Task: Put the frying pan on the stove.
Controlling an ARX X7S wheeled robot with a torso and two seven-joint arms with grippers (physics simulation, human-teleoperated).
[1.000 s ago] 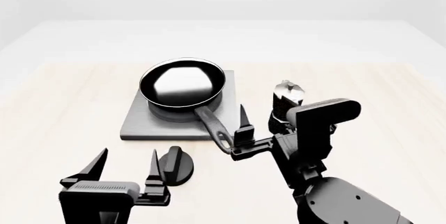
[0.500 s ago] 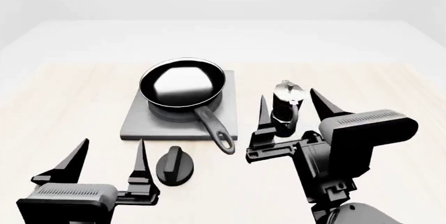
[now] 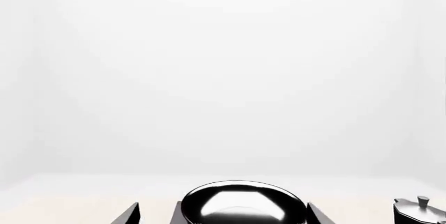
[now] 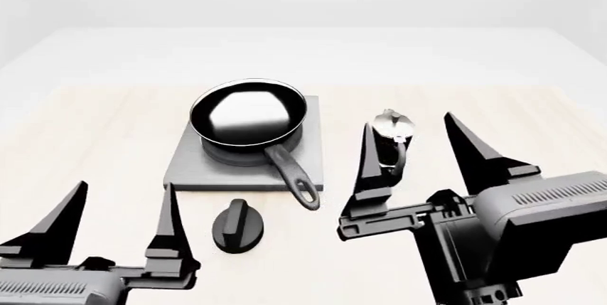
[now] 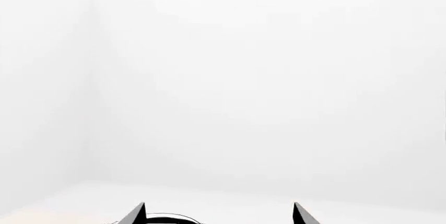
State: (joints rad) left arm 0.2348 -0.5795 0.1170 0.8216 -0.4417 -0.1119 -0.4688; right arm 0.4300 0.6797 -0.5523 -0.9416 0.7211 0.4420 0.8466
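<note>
- We see the frying pan [image 4: 249,114] sitting on the stove [image 4: 190,166], bowl over the round burner; its long handle [image 4: 292,175] runs toward the near right, loop end past the plate's near edge, over the table [image 4: 85,141].
- Left gripper [image 4: 119,212] is at the near-left corner of the head view, palm low, both fingers pointing up and away; jaws apart, nothing between them.
- Right gripper [image 4: 422,150] is near right, well apart from the handle, fingers also upright and spread wide, empty. Its body fills the near-right corner.
- Moka pot [image 4: 390,138] stands right of the stove; in head view it shows thru the gap of the right fingers, farther off.
- Black knob-shaped dial [image 4: 235,225] lies on the table near the stove's near edge, betw. the two grippers.
- Left wrist view: pan [image 3: 243,203] low in frame w/ fingertips [image 3: 128,214] either side, moka pot [image 3: 419,211] at the edge.
- Right wrist view: mostly white wall, only fingertips [image 5: 136,214] and a sliver of dark rim; can't tell more.
</note>
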